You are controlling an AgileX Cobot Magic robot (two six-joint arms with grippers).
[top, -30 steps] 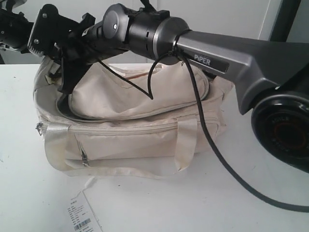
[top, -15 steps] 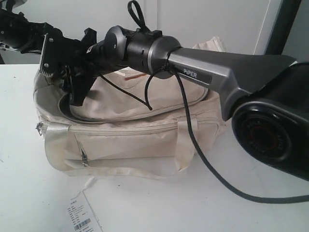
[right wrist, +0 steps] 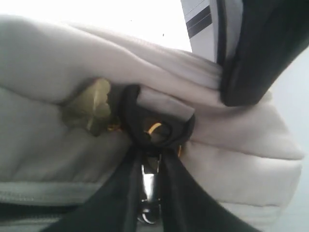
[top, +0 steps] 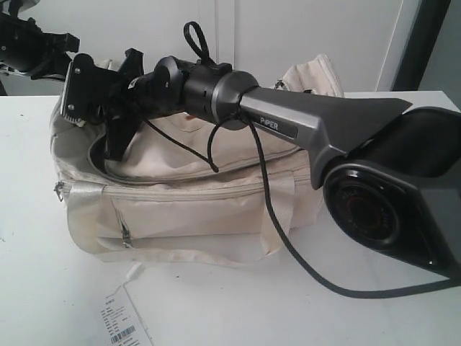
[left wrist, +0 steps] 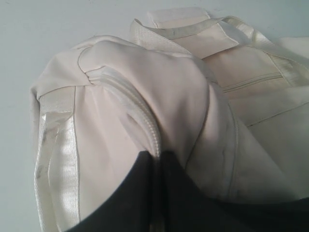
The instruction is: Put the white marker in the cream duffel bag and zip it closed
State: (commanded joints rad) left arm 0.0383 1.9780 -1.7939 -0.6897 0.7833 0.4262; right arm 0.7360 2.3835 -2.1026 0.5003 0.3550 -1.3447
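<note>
The right claw (right wrist: 150,155) is narrowed to a slit, and a small silver zip pull (right wrist: 149,187) is pinched between its two black fingers. It sits just below a black loop (right wrist: 131,113) sewn to the end of the cream duffel bag (right wrist: 72,53). In the exterior view this claw is reached across to the left end of the bag, where the main zip (top: 108,167) is parted and dark lining is shown. The left claw (left wrist: 157,162) is drawn together over the zip seam at that end; whether cloth is nipped cannot be told. The bag is laid slumped on a white table (top: 43,288), with a strap handle (top: 277,216) hung down its front and a paper tag (top: 122,323) lying before it. The white marker is seen in no view. It may be hidden inside the bag, but that cannot be confirmed.

The bag is judged soft and light, so it is likely to be dragged and bunched by a tug on the zip unless the cloth is held taut near the slider. The metal pull is small and smooth, and is best gripped across its flat. The marker, stiff, light and apt to roll, would be taken at mid-barrel.
</note>
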